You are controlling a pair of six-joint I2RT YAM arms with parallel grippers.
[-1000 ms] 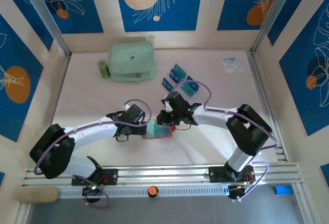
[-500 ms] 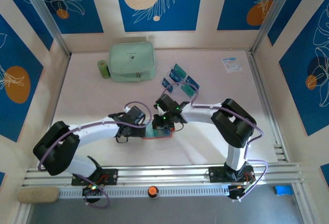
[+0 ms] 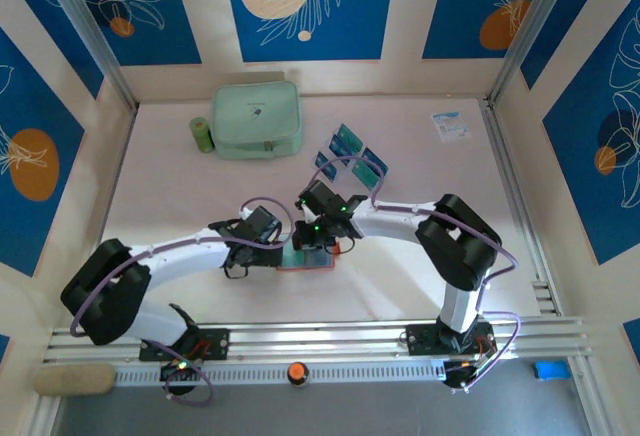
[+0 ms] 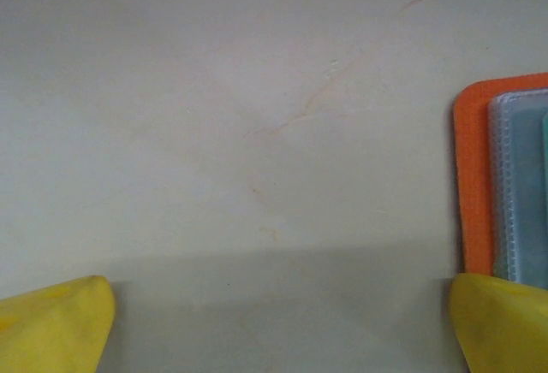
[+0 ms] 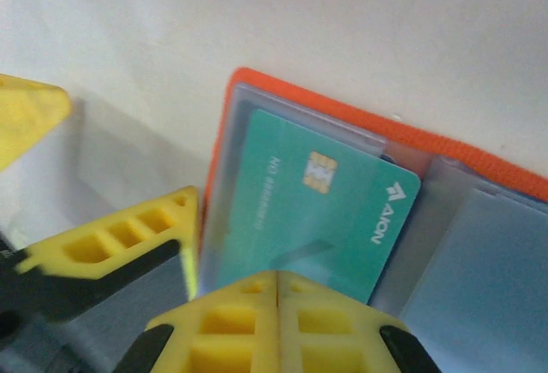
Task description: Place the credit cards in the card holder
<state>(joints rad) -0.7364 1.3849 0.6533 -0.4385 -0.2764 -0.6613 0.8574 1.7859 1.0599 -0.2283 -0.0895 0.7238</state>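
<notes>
Shifted since a second ago: right gripper (image 3: 316, 234) is now carried leftward onto the card holder (image 3: 306, 256), with its elbow swung in toward it. Smaller movement of both grippers is noted over the last half second.

Card holder is seen lying open and flat on the table (image 3: 200, 196), orange cover down, clear sleeves up. One teal credit card (image 5: 318, 210) is seen partly slid into the sleeve by the holder's left edge, chip face up.

Right gripper's jaws are pressed together at the card's near edge. Whether the card is pinched or only pushed cannot be told, that edge being hidden.

Left gripper (image 3: 272, 248) is held just beside the holder's left edge, jaws spread wide with nothing between them. One fingertip (image 4: 497, 330) is seen at the orange border.

Remaining credit cards (image 3: 348, 154) are stood just beyond the holder's far side.
</notes>
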